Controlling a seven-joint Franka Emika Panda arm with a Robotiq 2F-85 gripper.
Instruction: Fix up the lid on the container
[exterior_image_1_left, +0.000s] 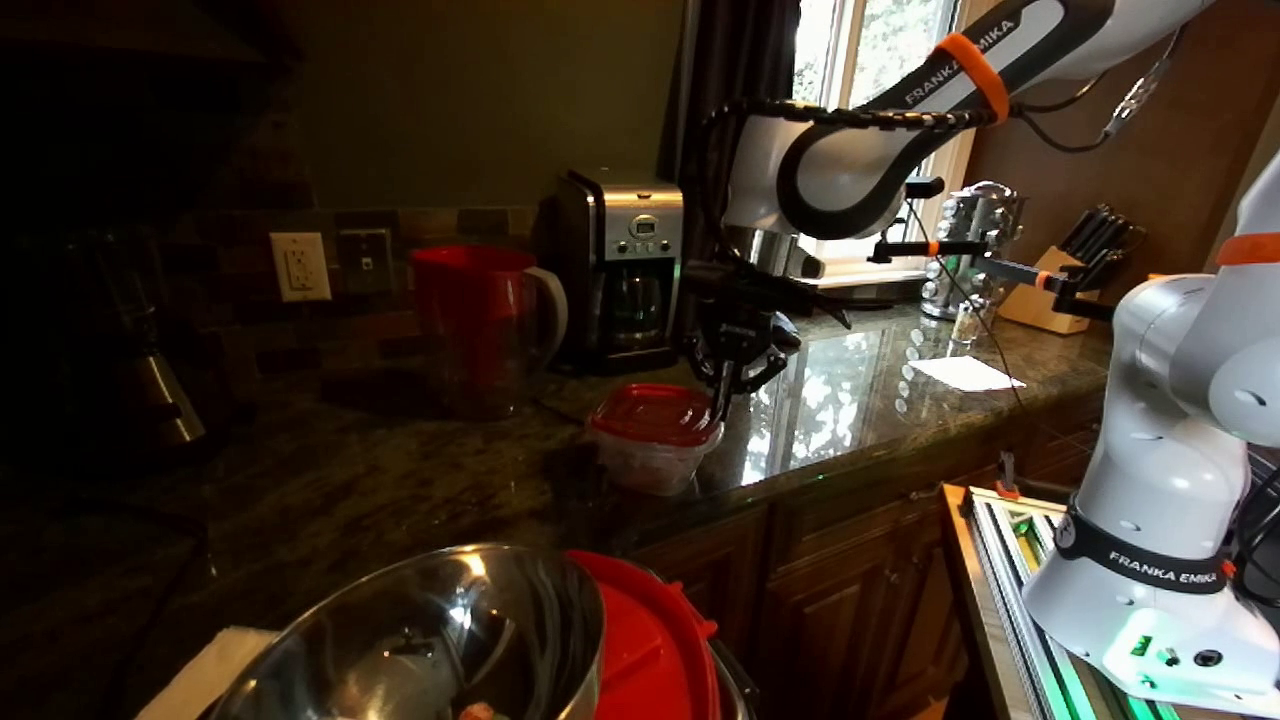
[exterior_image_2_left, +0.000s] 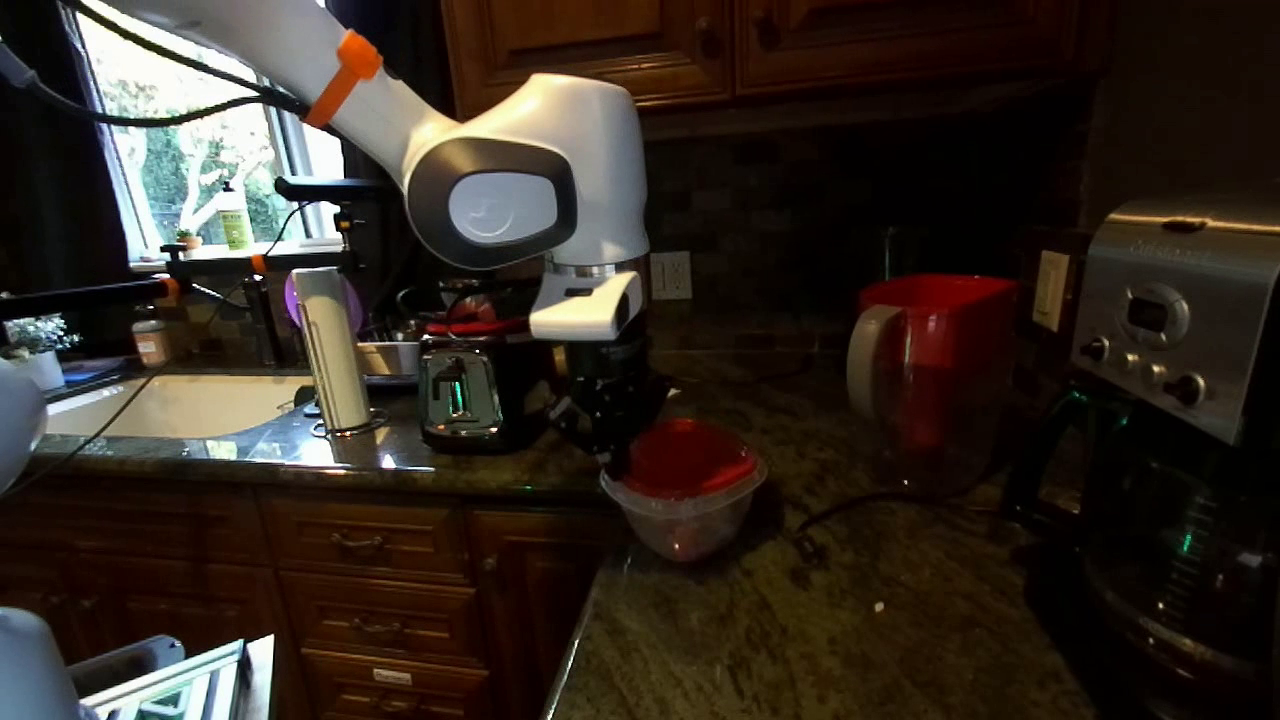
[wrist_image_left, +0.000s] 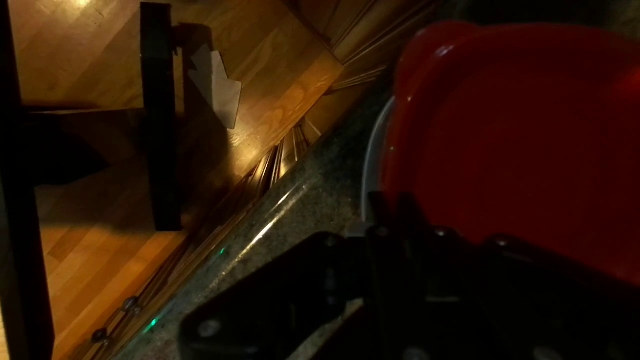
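Steel bowl (exterior_image_1_left: 430, 620) in an exterior view's foreground, clear container (exterior_image_1_left: 648, 468) near the edge of the tabletop (exterior_image_1_left: 480, 480), red lid (exterior_image_1_left: 655, 410) lying on it, jaws closed together at the lid's edge, pitcher (exterior_image_1_left: 475, 310) and coffee maker (exterior_image_1_left: 645, 228) behind

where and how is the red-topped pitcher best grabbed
By the pale handle, probably at its middle, coming in level from the side where the gripper is: in both exterior views it bows out that way. The pitcher stands upright, and the handle looks far slimmer than the rest.
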